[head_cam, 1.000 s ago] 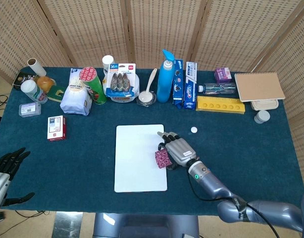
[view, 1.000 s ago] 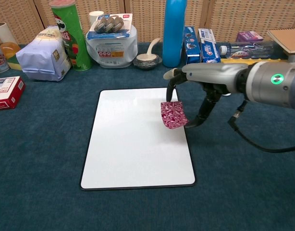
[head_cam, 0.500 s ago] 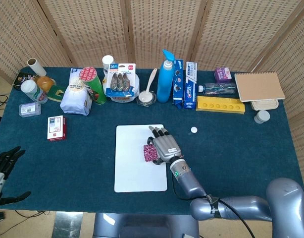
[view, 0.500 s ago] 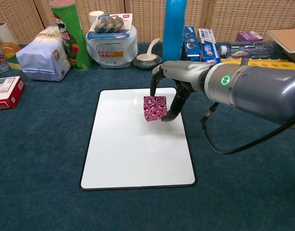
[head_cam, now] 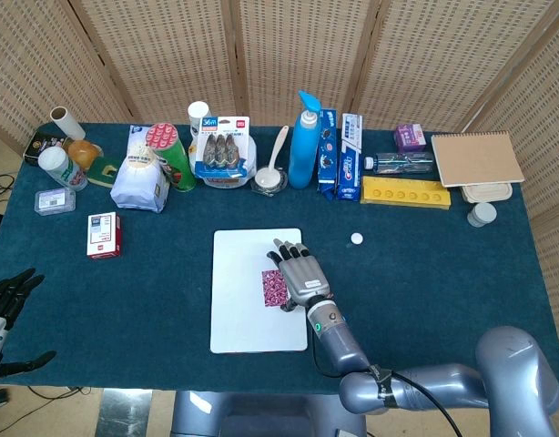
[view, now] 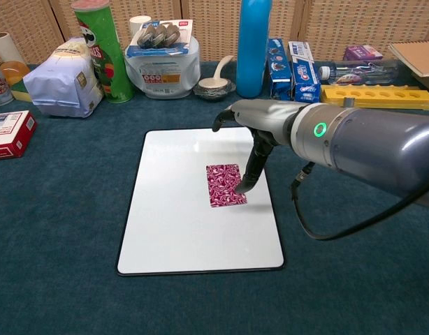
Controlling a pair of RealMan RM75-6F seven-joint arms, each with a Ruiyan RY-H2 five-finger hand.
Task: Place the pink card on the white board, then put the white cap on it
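Observation:
The pink patterned card (head_cam: 275, 288) (view: 226, 185) lies flat on the right half of the white board (head_cam: 243, 309) (view: 179, 223). My right hand (head_cam: 298, 269) (view: 246, 136) hovers over the card's right side with its fingers apart; one fingertip (view: 240, 188) touches the card's right edge. The small white cap (head_cam: 356, 238) sits on the blue cloth to the right of the board; the chest view does not show it. My left hand (head_cam: 6, 300) hangs open at the table's near left edge, holding nothing.
A row of goods lines the back: chips can (head_cam: 170, 155), white bag (head_cam: 139, 182), blue bottle (head_cam: 304, 141), toothpaste boxes (head_cam: 350, 155), yellow tray (head_cam: 405, 192), notebook (head_cam: 476, 158). A red-white box (head_cam: 104, 235) lies left of the board.
The right hand carried the card leftward over the board and laid it flat; the card now rests on the board instead of hanging tilted from the fingers.

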